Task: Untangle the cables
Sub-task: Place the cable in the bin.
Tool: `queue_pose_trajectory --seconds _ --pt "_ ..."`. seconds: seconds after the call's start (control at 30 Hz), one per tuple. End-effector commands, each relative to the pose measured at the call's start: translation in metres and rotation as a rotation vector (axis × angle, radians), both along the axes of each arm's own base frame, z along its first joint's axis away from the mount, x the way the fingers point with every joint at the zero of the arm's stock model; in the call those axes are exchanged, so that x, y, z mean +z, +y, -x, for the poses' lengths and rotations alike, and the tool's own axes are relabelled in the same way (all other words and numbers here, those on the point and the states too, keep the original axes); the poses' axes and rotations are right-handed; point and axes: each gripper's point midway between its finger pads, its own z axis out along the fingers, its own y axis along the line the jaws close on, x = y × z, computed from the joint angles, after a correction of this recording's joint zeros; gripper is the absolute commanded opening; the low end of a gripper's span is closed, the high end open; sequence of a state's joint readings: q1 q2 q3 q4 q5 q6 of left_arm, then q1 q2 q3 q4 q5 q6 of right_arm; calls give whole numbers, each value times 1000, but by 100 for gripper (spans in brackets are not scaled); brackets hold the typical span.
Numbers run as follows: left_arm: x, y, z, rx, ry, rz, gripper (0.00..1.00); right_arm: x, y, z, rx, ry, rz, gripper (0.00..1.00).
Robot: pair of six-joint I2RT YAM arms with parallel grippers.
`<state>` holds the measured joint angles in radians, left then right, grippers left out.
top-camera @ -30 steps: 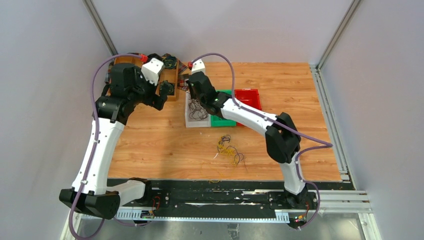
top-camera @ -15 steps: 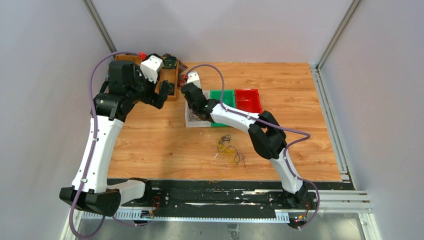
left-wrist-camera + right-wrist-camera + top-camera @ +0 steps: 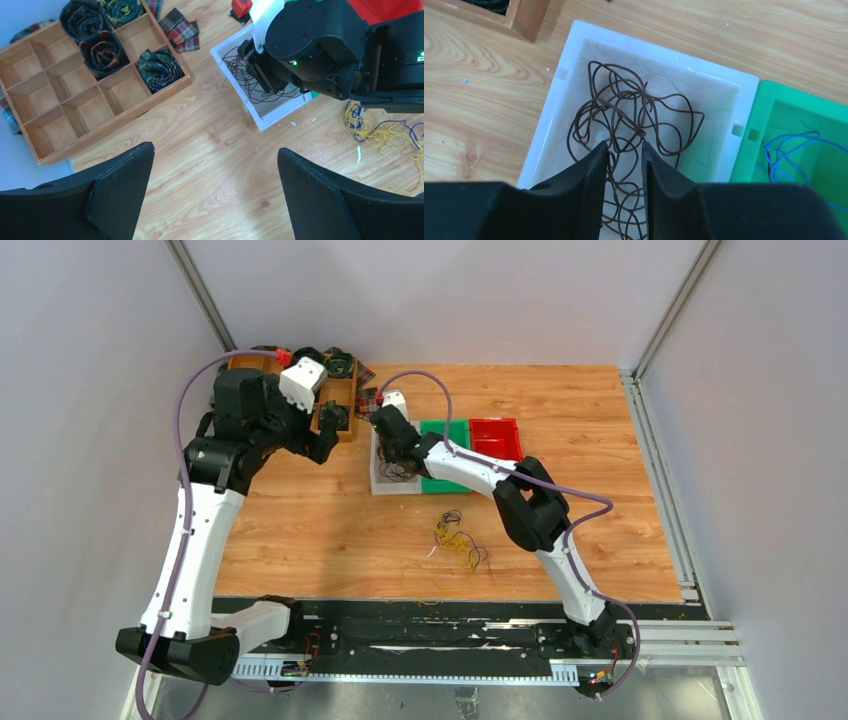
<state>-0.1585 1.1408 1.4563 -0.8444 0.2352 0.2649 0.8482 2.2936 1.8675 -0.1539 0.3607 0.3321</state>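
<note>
While the right jaws stand narrowly apart around strands of the dark brown cables (image 3: 624,100) in the white tray (image 3: 569,65), left jaws spread wide and empty above the tabletop (image 3: 215,135), blue cable (image 3: 789,145) in the green tray (image 3: 769,95), yellow-and-blue tangle (image 3: 458,537) near the tabletop's front edge.

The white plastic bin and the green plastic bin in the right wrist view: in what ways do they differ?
The white plastic bin holds a dense tangle of dark brown wires; the green plastic bin holds only a few loops of blue wire. The right hand hangs over the white bin, not over the green bin. Both are open-topped and stand side by side on the wooden table.
</note>
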Motion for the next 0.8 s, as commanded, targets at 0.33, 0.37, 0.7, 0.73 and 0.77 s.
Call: queue_pose_trajectory --seconds 0.33,0.37,0.7,0.73,0.77 --pt "5 -20 1 -116 9 57 98 128 -12 42 224 -178 -108 45" --pt "3 -23 3 -134 23 64 98 144 -18 51 245 -217 -112 46" --pt "-20 -31 5 -199 102 62 98 123 -119 127 114 -130 -80 69" --pt "-22 -33 7 -211 105 66 98 115 -129 136 115 -112 -78 69" --pt "-24 -34 9 -220 110 70 98 105 -138 146 108 -86 -74 67"
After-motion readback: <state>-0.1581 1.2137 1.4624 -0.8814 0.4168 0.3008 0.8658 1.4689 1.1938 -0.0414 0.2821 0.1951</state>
